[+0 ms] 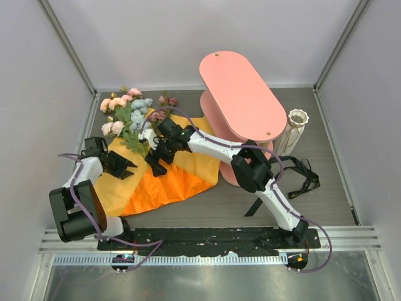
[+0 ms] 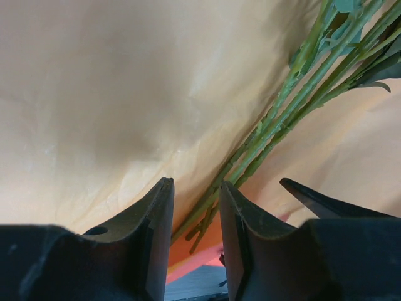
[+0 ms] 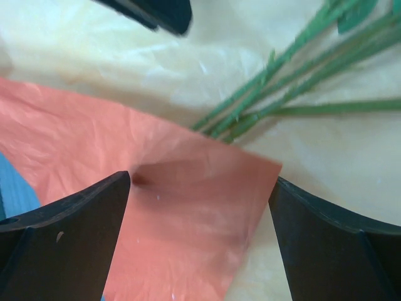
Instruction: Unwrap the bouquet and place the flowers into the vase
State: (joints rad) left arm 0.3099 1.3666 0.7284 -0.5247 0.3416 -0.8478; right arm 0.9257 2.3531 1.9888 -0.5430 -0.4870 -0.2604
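The bouquet lies unwrapped: its orange paper (image 1: 169, 182) is spread flat on the table, with the flowers (image 1: 128, 110) at its far left corner. Their green stems (image 2: 282, 119) run down over the pale inner side of the paper (image 2: 94, 94). My left gripper (image 1: 128, 168) sits low on the paper's left part. Its jaws (image 2: 195, 188) stand a narrow gap apart, and the stem ends show beyond the gap, untouched. My right gripper (image 1: 156, 160) hovers wide open (image 3: 200, 182) over a folded orange flap (image 3: 182, 219), short of the stems (image 3: 282, 100). The cream vase (image 1: 294, 128) stands at the far right.
A pink oval shelf (image 1: 241, 94) stands between the paper and the vase, with my right arm reaching past its front. A black ribbon (image 1: 301, 179) lies on the table to the right of that arm. Walls close in the table at the back and both sides.
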